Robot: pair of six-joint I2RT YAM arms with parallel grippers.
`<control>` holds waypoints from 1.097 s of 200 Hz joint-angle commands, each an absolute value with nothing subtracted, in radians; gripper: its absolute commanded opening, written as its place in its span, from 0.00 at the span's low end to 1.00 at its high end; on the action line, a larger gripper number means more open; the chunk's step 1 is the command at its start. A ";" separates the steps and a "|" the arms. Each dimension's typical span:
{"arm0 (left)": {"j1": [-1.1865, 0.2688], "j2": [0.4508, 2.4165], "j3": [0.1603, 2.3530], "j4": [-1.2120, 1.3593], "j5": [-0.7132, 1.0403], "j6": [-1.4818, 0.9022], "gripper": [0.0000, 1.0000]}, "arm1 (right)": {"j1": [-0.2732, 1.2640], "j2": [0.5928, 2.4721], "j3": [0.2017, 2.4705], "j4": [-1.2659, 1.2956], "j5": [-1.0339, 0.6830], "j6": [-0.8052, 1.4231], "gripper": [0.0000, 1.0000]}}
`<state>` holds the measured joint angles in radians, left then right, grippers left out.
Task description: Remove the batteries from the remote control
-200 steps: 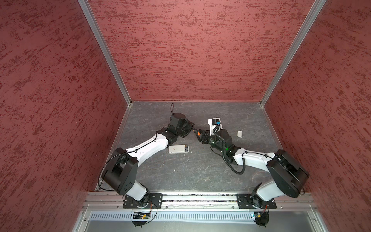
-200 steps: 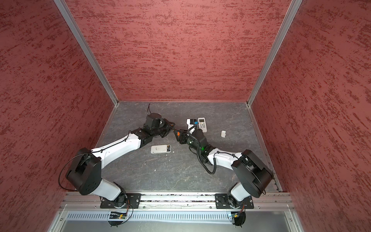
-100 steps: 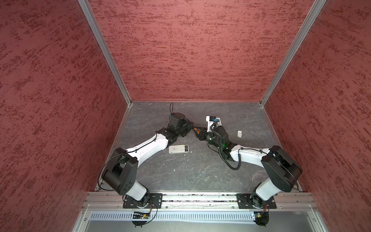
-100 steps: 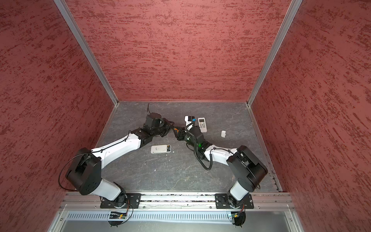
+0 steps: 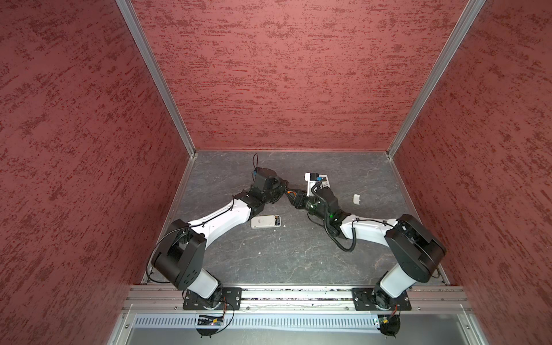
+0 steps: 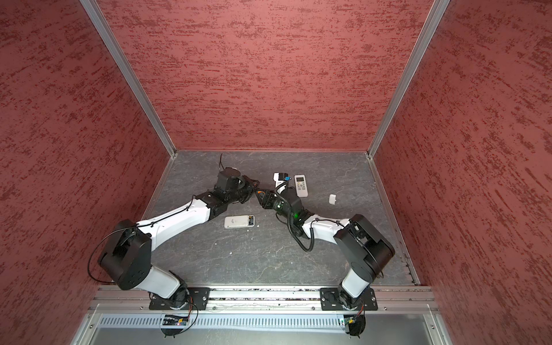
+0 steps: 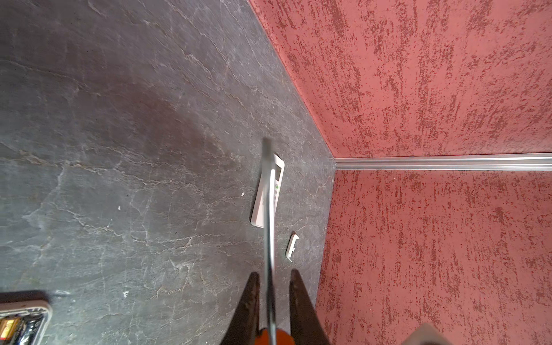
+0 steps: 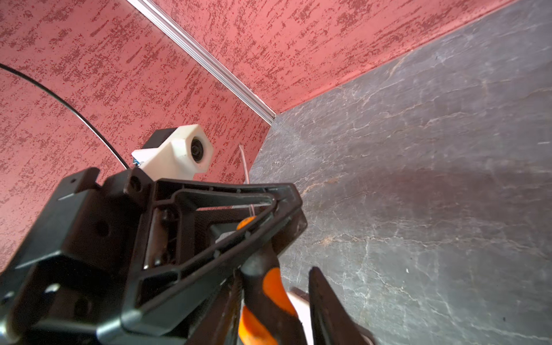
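A white remote control (image 5: 265, 222) (image 6: 239, 221) lies face down mid-floor with its compartment open. Gold-ended batteries (image 7: 9, 327) sit inside it. Both grippers meet above the floor behind it, on an orange-and-black screwdriver (image 5: 291, 194) (image 6: 259, 193). My left gripper (image 5: 285, 191) (image 7: 273, 273) is shut on it, the steel shaft (image 7: 270, 209) jutting out past its fingertips. My right gripper (image 5: 292, 199) (image 8: 276, 274) is closing around the handle (image 8: 268, 286). One finger presses the handle; a thin gap shows at the other tip.
A second white remote (image 6: 301, 185) (image 7: 260, 206) lies face up near the back, half hidden by my right wrist in a top view. A small white cover (image 5: 356, 199) (image 7: 292, 248) lies to its right. Red walls enclose the grey floor (image 5: 298, 254).
My right arm has reached further in toward the left gripper, and its jaws have narrowed around the screwdriver handle. The left arm has held still.
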<state>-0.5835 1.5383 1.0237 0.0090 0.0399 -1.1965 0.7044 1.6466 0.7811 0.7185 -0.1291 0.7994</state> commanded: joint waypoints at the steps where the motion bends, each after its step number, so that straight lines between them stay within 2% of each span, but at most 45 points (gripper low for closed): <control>1: -0.613 1.549 1.012 0.051 0.088 -1.191 0.00 | 0.706 1.661 0.815 0.754 -0.125 0.822 0.36; 38: -0.624 1.551 0.992 0.063 0.097 -1.210 0.00 | 0.706 1.657 0.813 0.764 -0.100 0.819 0.32; 78: -0.634 1.549 0.983 0.062 0.099 -1.215 0.00 | 0.706 1.663 0.801 0.800 -0.081 0.824 0.05; 89: -0.635 1.545 0.977 0.062 0.095 -1.215 0.00 | 0.706 1.665 0.796 0.806 -0.079 0.822 0.00; 139: -0.608 1.497 0.908 0.066 0.046 -1.206 0.00 | 0.706 1.652 0.764 0.797 -0.089 0.828 0.00; 165: -0.588 1.458 0.849 0.092 0.035 -1.204 0.14 | 0.703 1.645 0.771 0.734 -0.114 0.815 0.00; 203: -0.568 1.404 0.791 0.109 0.015 -1.166 0.46 | 0.698 1.629 0.790 0.603 -0.175 0.782 0.00; 219: -0.552 1.373 0.772 0.102 0.001 -1.140 0.54 | 0.695 1.614 0.800 0.529 -0.204 0.768 0.00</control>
<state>-0.5747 1.4223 0.7952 0.1200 0.0223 -1.1976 0.7040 1.6512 0.7628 0.6395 -0.1734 0.7883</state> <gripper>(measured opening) 0.499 0.240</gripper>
